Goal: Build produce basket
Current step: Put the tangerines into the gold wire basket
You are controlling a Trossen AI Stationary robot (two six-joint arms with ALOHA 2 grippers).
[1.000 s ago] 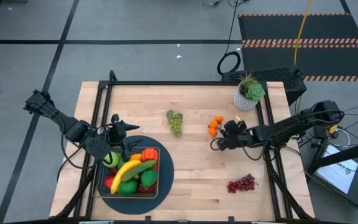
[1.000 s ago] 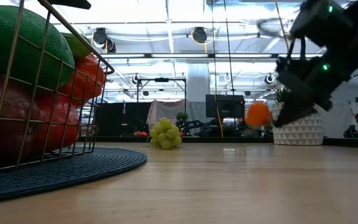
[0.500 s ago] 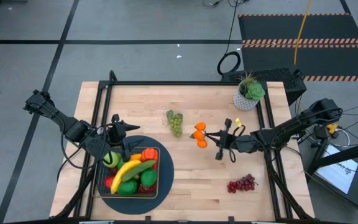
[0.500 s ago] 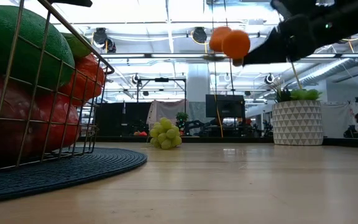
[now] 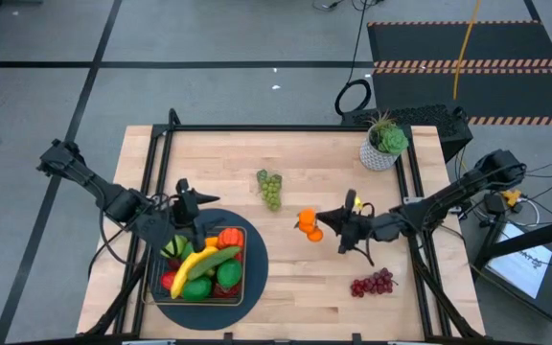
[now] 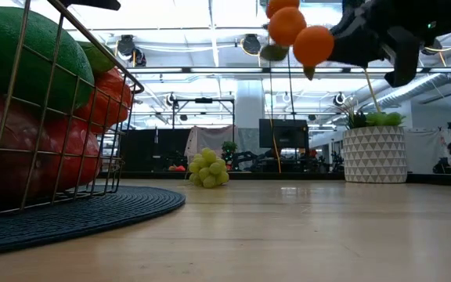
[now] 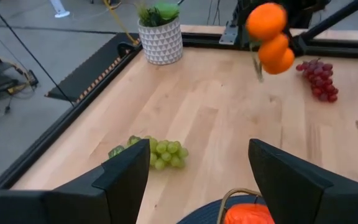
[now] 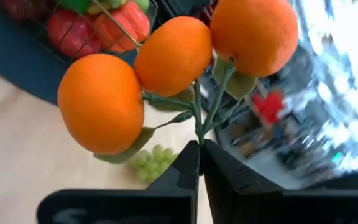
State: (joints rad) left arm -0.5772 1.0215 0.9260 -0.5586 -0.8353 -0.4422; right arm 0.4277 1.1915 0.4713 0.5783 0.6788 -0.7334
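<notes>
Wooden tabletop (image 5: pixel 295 268) with black rail frame, grey floor around. Item: wire basket (image 5: pixel 241 259) on round dark mat (image 5: pixel 254 278) at the near left, holding banana (image 5: pixel 193 265), apple, green and orange pieces. Item: green grapes (image 5: pixel 270 188), loose, mid-table. Item: purple grapes (image 5: pixel 373 283), loose, near right. Item: potted plant (image 5: pixel 383 142), far right corner. Right gripper (image 5: pixel 328 222): raised over mid-table, fingers pinched tight on the stem of the orange cluster (image 5: pixel 307 224), carried in the air. Left gripper (image 5: pixel 202 203): above the basket's far edge, fingers spread apart, holding nothing.
</notes>
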